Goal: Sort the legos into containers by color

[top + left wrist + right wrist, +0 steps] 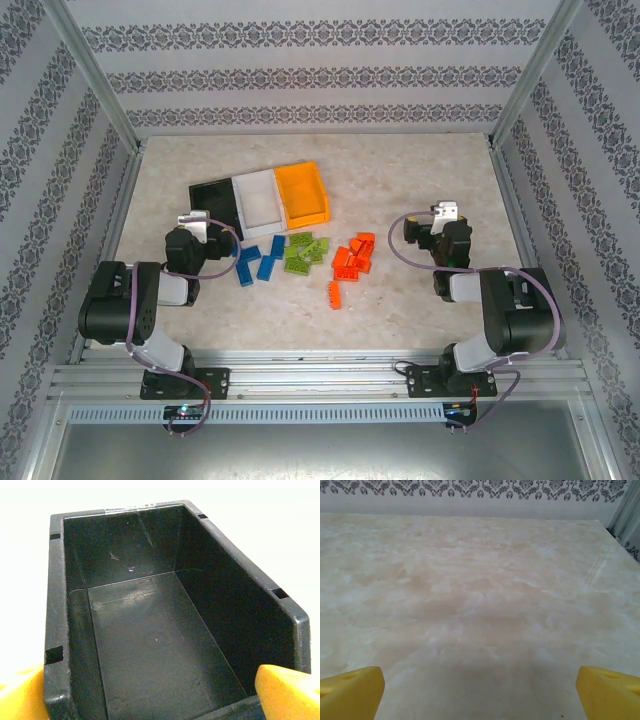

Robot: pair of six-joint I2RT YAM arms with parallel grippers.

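yellow fingertips of my left claw stand wide apart, grasping nothing, at the black bin, which is bare inside. my right claw is likewise released, over the bare table.

step in hand, as judged: first pick, not yet made. the next move calls for lowering onto one brick and closing squarely on its sides.

count:
- three containers: the black bin, white bin and orange bin.
- roughly five blue legos, five lime green legos and six orange-red legos, loose on the table just before the bins. the piles overlap, so the count is not firm.

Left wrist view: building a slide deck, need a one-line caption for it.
Open left claw looks into the empty black bin, yellow fingertips in the lower corners.
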